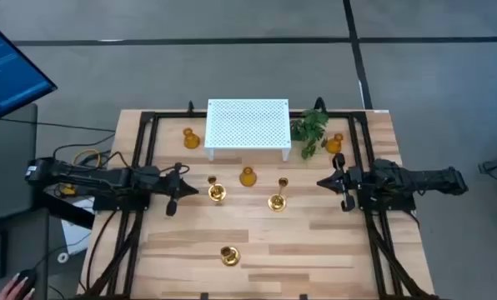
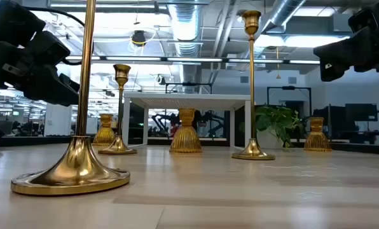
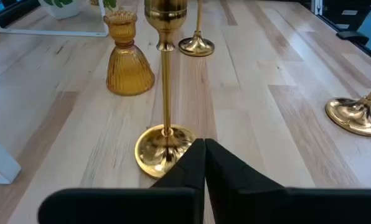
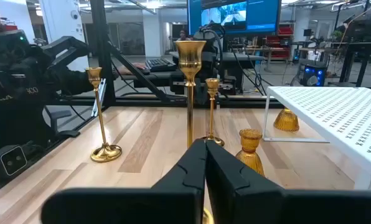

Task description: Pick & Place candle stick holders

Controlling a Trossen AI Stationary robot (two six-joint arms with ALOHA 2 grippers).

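Three tall thin-stemmed brass holders stand on their round bases: one left of centre [image 1: 217,192], one at centre [image 1: 277,200], one near the front edge [image 1: 228,255]. Three squat amber-gold holders [image 1: 248,176] stand farther back: at the far left [image 1: 191,138], in front of the stand, and at the far right [image 1: 334,142]. My left gripper [image 1: 192,191] is shut and empty, above the table just left of the left tall holder [image 3: 165,124]. My right gripper [image 1: 322,183] is shut and empty, right of the centre tall holder [image 4: 190,68].
A white perforated stand [image 1: 247,125] stands at the table's far middle, with a green plant sprig [image 1: 310,129] at its right end. Black frame rails [image 1: 140,158] run along both sides of the table. Bare wood [image 1: 315,250] lies toward the near edge.
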